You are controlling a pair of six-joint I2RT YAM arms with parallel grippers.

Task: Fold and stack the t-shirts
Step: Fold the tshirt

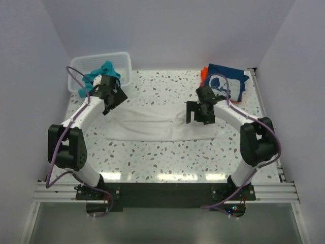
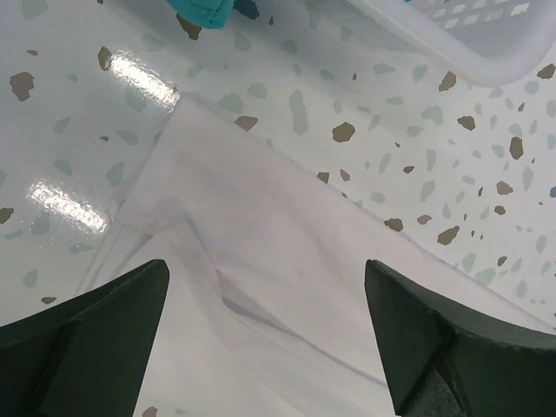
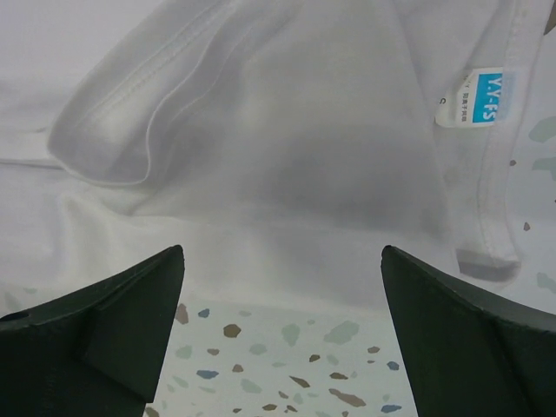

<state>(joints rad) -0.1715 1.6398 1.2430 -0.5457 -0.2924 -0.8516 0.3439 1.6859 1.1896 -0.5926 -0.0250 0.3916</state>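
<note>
The large white t-shirt (image 1: 152, 124) lies folded into a long band across the middle of the table. My left gripper (image 1: 112, 104) hovers open over its left end; the left wrist view shows white cloth (image 2: 287, 261) between the spread fingers. My right gripper (image 1: 199, 116) hovers open over its right end; the right wrist view shows the collar with its blue label (image 3: 486, 100) and the shirt's edge (image 3: 287, 217). The teal shirt (image 1: 104, 71) hangs out of the basket. The navy printed shirt (image 1: 228, 81) lies on the orange one (image 1: 204, 73) at the back right.
The white mesh basket (image 1: 122, 63) stands at the back left, its wall also in the left wrist view (image 2: 452, 35). White enclosure walls surround the speckled table (image 1: 162, 157). The arm bases sit on a black rail at the near edge.
</note>
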